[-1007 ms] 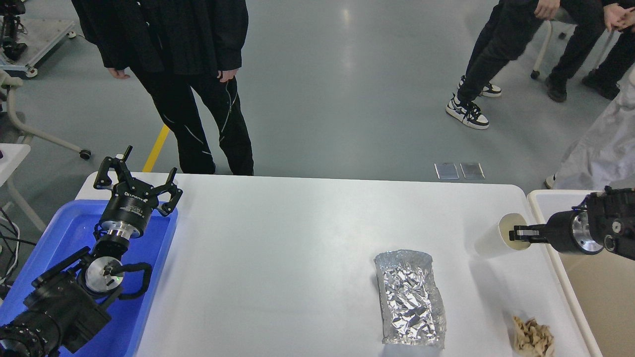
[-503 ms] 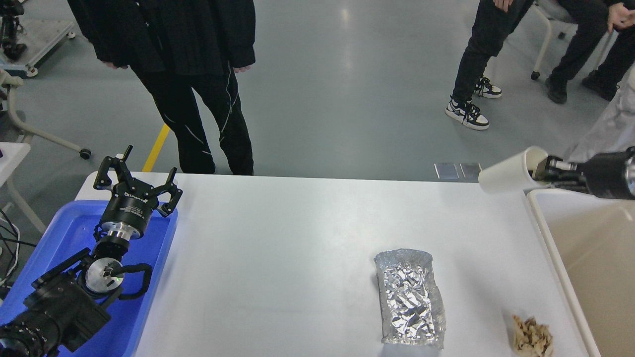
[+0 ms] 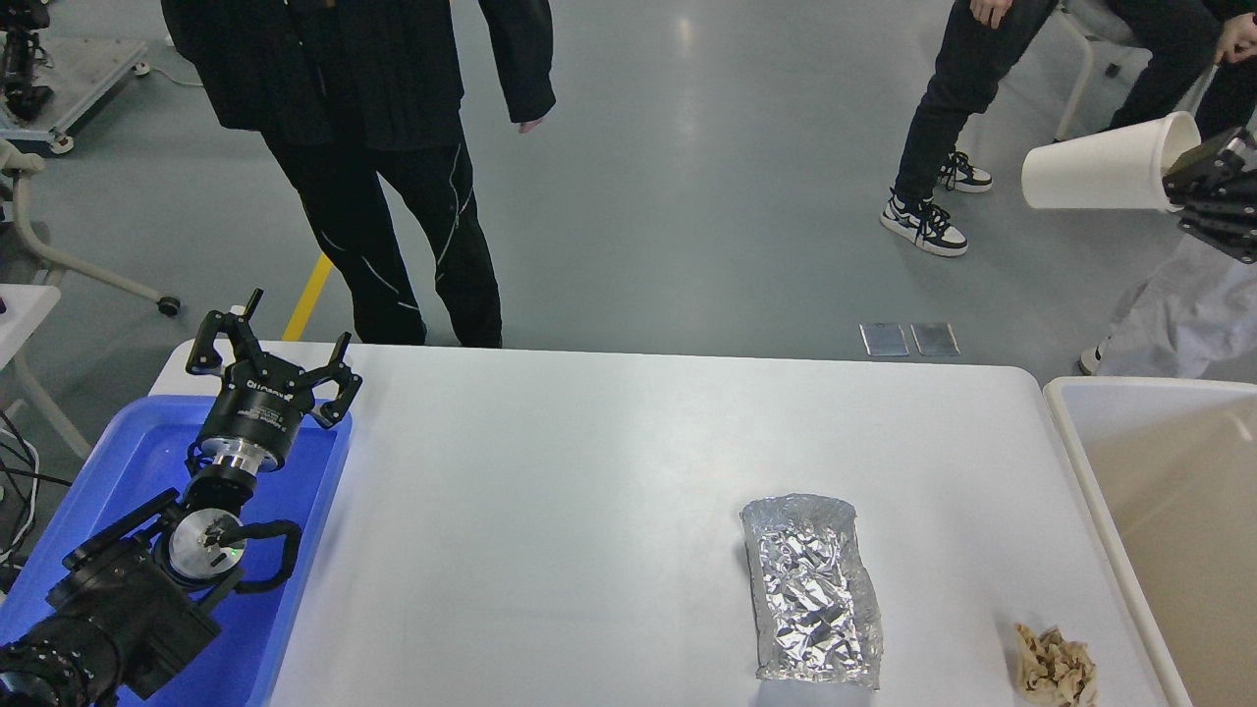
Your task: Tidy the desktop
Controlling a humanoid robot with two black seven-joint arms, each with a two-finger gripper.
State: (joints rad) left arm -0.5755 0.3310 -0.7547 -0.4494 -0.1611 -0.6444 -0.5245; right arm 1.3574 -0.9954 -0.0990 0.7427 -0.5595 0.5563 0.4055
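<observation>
The white desktop (image 3: pixel 589 471) fills the middle of the head view. A crumpled silver foil tray (image 3: pixel 810 589) lies on it at the front right, and a crumpled brown paper wad (image 3: pixel 1056 666) lies near its front right corner. My right gripper (image 3: pixel 1183 162) is at the upper right, high above the bin, shut on the rim of a white paper cup (image 3: pixel 1105 165) that lies on its side in the air. My left gripper (image 3: pixel 270 358) is open and empty above the far end of the blue tray (image 3: pixel 147 462).
A beige-lined white bin (image 3: pixel 1159 491) stands against the desktop's right edge. A person in black stands at the far edge, left of centre. Other people and a chair are at the upper right.
My right gripper has lifted the paper cup from the desktop's right side up and to the right, high above the bin. The left arm has not moved. The people behind have shifted.
</observation>
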